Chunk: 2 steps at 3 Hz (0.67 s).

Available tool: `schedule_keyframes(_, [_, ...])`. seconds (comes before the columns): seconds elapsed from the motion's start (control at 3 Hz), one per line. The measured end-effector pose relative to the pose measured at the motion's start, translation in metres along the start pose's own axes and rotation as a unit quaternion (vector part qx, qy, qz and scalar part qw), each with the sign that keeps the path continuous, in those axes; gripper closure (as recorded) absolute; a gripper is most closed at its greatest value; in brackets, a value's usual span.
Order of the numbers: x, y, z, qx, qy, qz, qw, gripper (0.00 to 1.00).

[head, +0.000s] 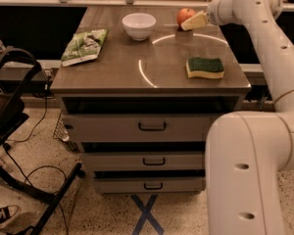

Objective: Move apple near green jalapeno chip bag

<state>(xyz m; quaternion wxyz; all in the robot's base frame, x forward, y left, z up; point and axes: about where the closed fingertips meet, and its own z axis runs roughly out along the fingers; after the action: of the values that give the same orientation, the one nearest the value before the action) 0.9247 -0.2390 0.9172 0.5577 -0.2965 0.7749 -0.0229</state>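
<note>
The red-orange apple (184, 15) sits at the far right of the cabinet top. My gripper (192, 22) reaches in from the right, its pale fingers in front of the apple and above the cabinet top, not touching it. The green jalapeno chip bag (84, 46) lies flat near the left edge of the top, well apart from the apple.
A white bowl (139, 25) stands at the back middle, between apple and bag. A green-and-yellow sponge (205, 67) lies at the right front. My arm's large white link (245, 170) fills the lower right. A black stand and cables (19, 131) are at the left of the drawer cabinet (152, 126).
</note>
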Motion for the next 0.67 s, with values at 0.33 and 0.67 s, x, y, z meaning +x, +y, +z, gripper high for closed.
schedule_keyframes(0.33, [0.001, 0.01, 0.023, -0.01, -0.004, 0.014, 0.9998, 0.0])
schedule_keyframes(0.67, [-0.003, 0.024, 0.039, -0.022, -0.014, 0.033, 0.9991, 0.0])
